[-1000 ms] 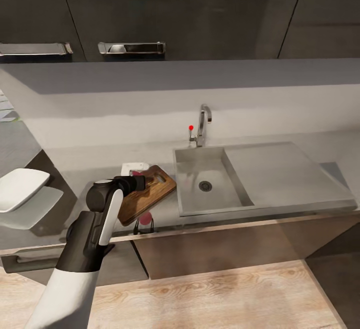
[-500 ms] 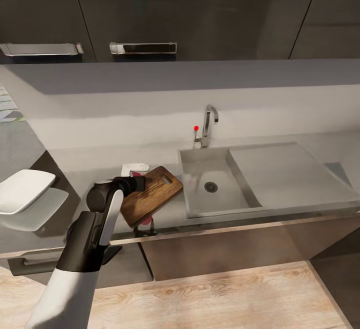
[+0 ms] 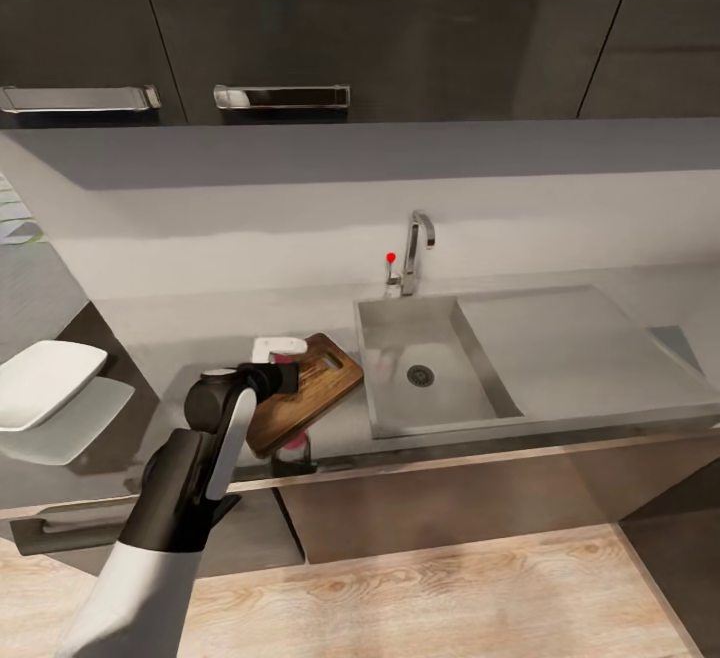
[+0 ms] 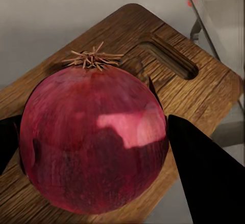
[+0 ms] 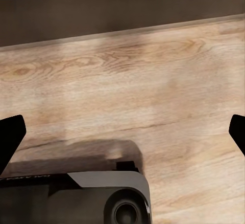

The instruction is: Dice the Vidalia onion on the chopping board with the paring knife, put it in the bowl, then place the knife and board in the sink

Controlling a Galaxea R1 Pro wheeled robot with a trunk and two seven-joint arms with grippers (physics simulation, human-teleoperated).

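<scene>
My left gripper (image 3: 290,375) is shut on the Vidalia onion (image 4: 94,139), a dark pink-red ball with a dry root tuft, its fingers (image 4: 204,173) on both sides. It holds the onion just over the brown chopping board (image 3: 318,383), near the slot handle (image 4: 171,60). The board lies on the grey countertop (image 3: 180,338) left of the sink (image 3: 455,403). A thin dark sliver (image 4: 152,87) shows behind the onion; I cannot tell whether it is the paring knife. The white bowl (image 3: 45,383) sits far left. My right gripper (image 5: 122,132) is open above the wooden floor.
The chrome tap (image 3: 416,248) with a red knob (image 3: 391,258) stands behind the basin, and the drainboard (image 3: 570,348) stretches right. Dark wall cabinets (image 3: 360,28) hang overhead. The robot's base (image 5: 102,198) shows under the right gripper.
The whole view shifted a little sideways. My left gripper, still shut on the onion, edged slightly further over the chopping board.
</scene>
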